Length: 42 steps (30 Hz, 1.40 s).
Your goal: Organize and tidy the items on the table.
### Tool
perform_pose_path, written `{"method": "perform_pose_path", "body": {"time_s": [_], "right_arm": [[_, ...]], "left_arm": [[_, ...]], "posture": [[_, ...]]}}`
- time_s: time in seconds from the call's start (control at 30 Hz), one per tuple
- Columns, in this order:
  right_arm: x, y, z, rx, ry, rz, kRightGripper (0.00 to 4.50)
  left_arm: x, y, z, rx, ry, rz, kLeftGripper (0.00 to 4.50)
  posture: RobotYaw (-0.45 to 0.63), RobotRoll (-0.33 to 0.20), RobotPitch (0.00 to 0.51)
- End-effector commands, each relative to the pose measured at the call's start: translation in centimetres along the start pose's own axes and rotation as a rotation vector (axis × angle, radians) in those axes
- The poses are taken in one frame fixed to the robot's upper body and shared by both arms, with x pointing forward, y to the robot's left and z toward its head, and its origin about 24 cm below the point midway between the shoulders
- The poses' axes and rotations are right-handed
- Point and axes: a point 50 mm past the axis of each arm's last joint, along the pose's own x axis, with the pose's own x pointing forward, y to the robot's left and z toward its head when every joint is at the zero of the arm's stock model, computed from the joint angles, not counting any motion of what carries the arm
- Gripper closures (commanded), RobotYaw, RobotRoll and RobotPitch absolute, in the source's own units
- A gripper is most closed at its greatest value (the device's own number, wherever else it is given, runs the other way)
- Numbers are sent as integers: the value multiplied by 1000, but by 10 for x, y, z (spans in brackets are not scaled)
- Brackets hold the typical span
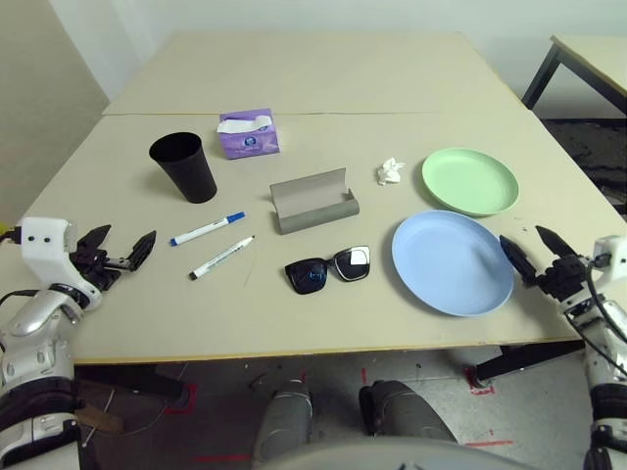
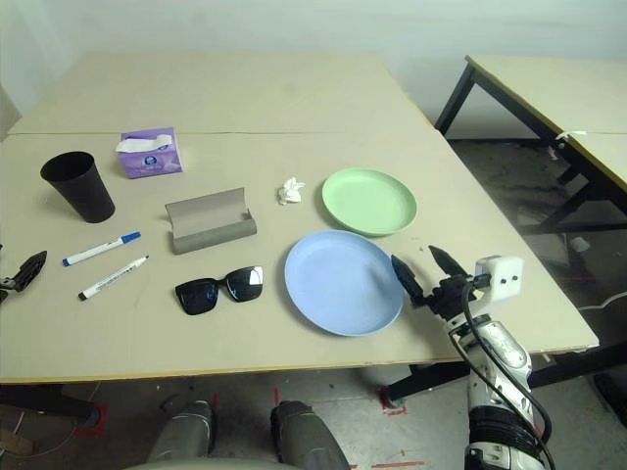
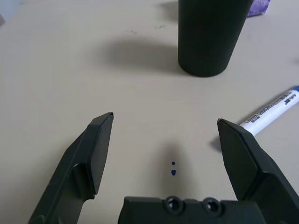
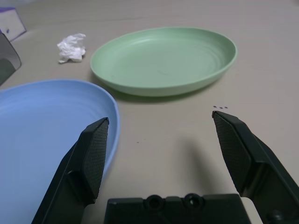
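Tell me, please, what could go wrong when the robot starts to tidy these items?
The black cup stands upright beside the open left gripper; a sideways bump might tip it. The two pens are round and could roll away. The blue plate lies flat near the open right gripper, so its rim may slip.

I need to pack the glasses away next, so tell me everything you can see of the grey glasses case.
The glasses case is grey and long, looks matte, and lies open on the table with its lid standing up and nothing visible inside. It sits mid-table, behind the sunglasses. Nothing touches it but the tabletop.
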Motion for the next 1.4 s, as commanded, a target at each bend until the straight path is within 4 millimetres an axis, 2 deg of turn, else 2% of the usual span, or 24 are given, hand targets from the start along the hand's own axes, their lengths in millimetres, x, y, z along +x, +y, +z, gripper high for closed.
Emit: {"method": "perform_pose_path", "body": {"time_s": [0.03,0.2,0.43,0.5,0.53,0.63,0.7,0.9,1.0,1.17,1.27,1.4], "right_arm": [[-6,-1,0,10,-6,-22,13],[-8,-10,4,4,-2,-32,13],[-9,-16,12,-34,4,-14,13],[-13,-20,12,-41,11,-20,13],[-14,-22,15,-35,4,-38,13],[-10,-18,20,-60,3,16,13],[-10,-21,18,-43,-3,-16,13],[-6,-19,23,-28,-26,-14,13],[-8,-19,26,-14,-16,-3,13],[-11,-8,38,-9,54,88,13],[-17,0,46,-6,141,152,13],[-37,9,64,59,268,247,13]], "left_arm": [[7,-6,6,8,-15,-19,0],[14,-23,11,1,-43,-62,0],[14,-28,4,-22,-37,-72,0],[13,-31,2,-27,-43,-78,0],[12,-31,6,-31,-58,-79,0],[12,-36,16,-51,-114,-115,0],[10,-36,18,-73,-122,-145,0],[8,-44,32,-87,-157,-384,0],[6,-47,44,-59,-178,-579,0],[4,-59,51,36,-129,-876,0],[8,-62,54,63,-138,-937,0],[18,-65,59,74,-166,-933,0]], "posture": [[1,0,105],[17,0,114],[14,0,128],[31,0,116],[16,0,143],[34,0,129],[19,0,131],[-12,0,120],[-23,0,117],[-61,0,121],[-91,0,125],[-125,0,125]]}}
